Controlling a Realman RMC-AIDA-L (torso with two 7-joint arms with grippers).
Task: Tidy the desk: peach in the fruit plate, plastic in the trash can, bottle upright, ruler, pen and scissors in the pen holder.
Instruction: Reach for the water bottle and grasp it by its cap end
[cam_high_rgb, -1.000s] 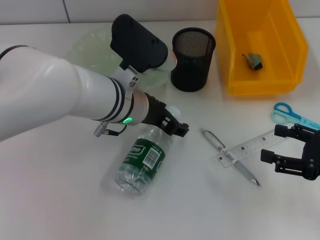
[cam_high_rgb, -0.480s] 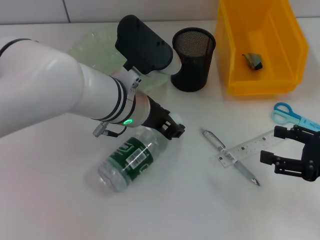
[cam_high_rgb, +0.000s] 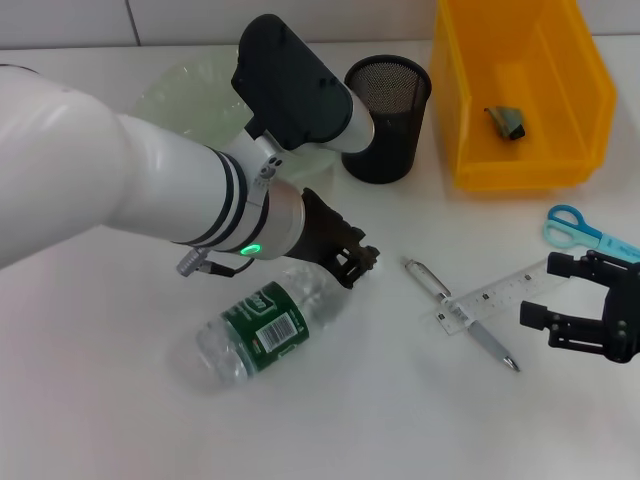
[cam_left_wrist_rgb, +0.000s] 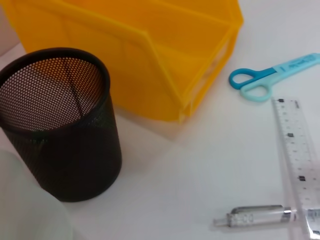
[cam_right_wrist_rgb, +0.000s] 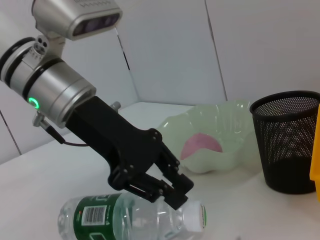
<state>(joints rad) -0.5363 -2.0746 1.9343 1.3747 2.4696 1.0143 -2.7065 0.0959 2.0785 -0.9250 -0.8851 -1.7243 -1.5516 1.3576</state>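
A clear bottle (cam_high_rgb: 258, 328) with a green label lies on its side on the white desk. My left gripper (cam_high_rgb: 350, 262) is closing at its neck, seen close in the right wrist view as left gripper (cam_right_wrist_rgb: 167, 192) just behind the white cap of the bottle (cam_right_wrist_rgb: 125, 220). The peach (cam_right_wrist_rgb: 202, 146) lies in the pale green fruit plate (cam_high_rgb: 185, 90). A piece of plastic (cam_high_rgb: 507, 122) sits in the yellow trash can (cam_high_rgb: 520, 160). Pen (cam_high_rgb: 462, 326), ruler (cam_high_rgb: 497, 292) and blue scissors (cam_high_rgb: 573, 228) lie on the desk right of the black mesh pen holder (cam_high_rgb: 387, 120). My right gripper (cam_high_rgb: 545, 292) is open beside the ruler's end.
The left wrist view shows the pen holder (cam_left_wrist_rgb: 57, 125), trash can (cam_left_wrist_rgb: 150, 50), scissors (cam_left_wrist_rgb: 265, 80), ruler (cam_left_wrist_rgb: 297, 160) and pen (cam_left_wrist_rgb: 257, 216). My bulky left arm (cam_high_rgb: 130, 200) covers part of the plate. A white wall stands behind the desk.
The bottle has turned: its base swung left and the body now lies flatter across the desk. The right arm has not moved.
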